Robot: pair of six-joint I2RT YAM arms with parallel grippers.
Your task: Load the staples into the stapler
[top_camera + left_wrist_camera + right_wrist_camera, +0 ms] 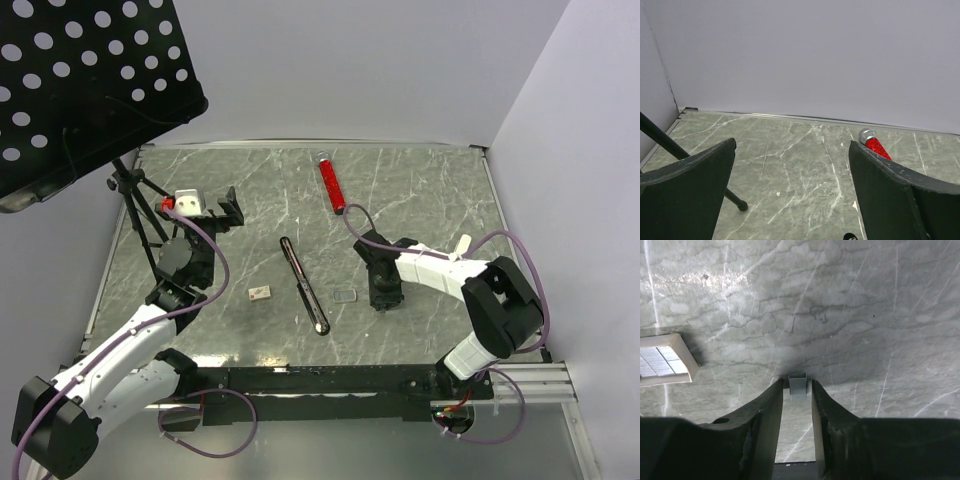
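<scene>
Down on the table [450, 200], the right gripper [798, 388] brackets the staples [797, 384], its fingertips narrowly parted and close on both sides; whether they pinch the strip cannot be told. The strip sits right of the stapler [303, 285], near a pale tray [662, 360]. A good pickup wants a square pinch across its sides, then a level carry left. The left gripper [791, 145] hangs wide open and empty at far left.

L claw [792, 145] wide; R claw [798, 390] ajar, low
</scene>
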